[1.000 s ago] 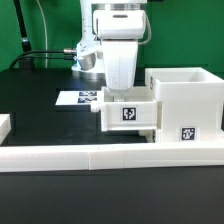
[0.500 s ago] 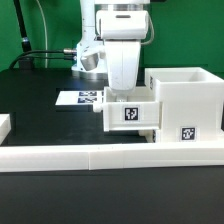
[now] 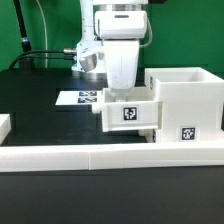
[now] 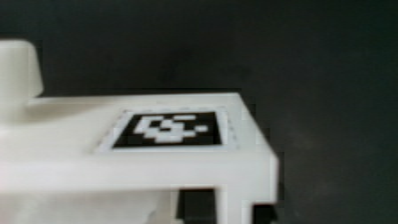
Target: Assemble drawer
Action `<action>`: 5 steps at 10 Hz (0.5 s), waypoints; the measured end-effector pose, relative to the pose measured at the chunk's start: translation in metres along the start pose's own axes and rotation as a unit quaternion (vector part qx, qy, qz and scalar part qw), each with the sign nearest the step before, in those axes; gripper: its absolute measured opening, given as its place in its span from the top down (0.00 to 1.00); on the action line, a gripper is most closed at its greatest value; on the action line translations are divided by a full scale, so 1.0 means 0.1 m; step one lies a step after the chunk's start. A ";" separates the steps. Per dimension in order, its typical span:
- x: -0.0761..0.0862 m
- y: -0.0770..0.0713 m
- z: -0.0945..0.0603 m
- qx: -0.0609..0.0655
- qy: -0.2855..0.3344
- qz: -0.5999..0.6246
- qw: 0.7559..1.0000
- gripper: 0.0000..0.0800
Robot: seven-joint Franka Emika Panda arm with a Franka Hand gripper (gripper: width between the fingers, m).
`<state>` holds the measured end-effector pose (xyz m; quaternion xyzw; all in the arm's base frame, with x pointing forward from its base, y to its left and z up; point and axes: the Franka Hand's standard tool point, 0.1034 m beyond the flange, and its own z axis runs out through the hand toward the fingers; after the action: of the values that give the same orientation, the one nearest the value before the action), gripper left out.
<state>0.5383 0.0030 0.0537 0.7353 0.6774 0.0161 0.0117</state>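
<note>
Exterior view: centre of frame, gripper (image 3: 122, 92) lowered into the top of a small tray (image 3: 130, 114), fingertips hidden behind the tray's rim, so opening and grip cannot be told. Tray sitting just beside and apparently touching the tall housing (image 3: 186, 102) at centre right; a square tag on each front face. Long low white wall (image 3: 110, 155) across the lower frame, directly in front of both. Marker board (image 3: 80, 98) flat on the black table (image 3: 40, 85), left of centre behind the tray. Housing open at the top, interior not visible; tray contents hidden by the gripper.

Wrist view: blurred white part with a black-and-white tag (image 4: 171, 130) filling the lower left; dark table beyond. No fingers clearly shown.

Likely risk: tray catching on the housing edge or tilting if pushed off-line, or slipping if the hold is loose.
</note>
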 end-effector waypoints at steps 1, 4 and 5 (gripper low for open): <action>0.00 0.00 0.00 0.000 -0.001 -0.002 1.000 0.94; 0.00 -0.02 0.01 0.000 -0.002 -0.011 1.000 0.94; 0.03 -0.02 0.01 0.000 -0.004 -0.017 1.000 0.94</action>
<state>0.5368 0.0057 0.0526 0.7240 0.6896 0.0131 0.0146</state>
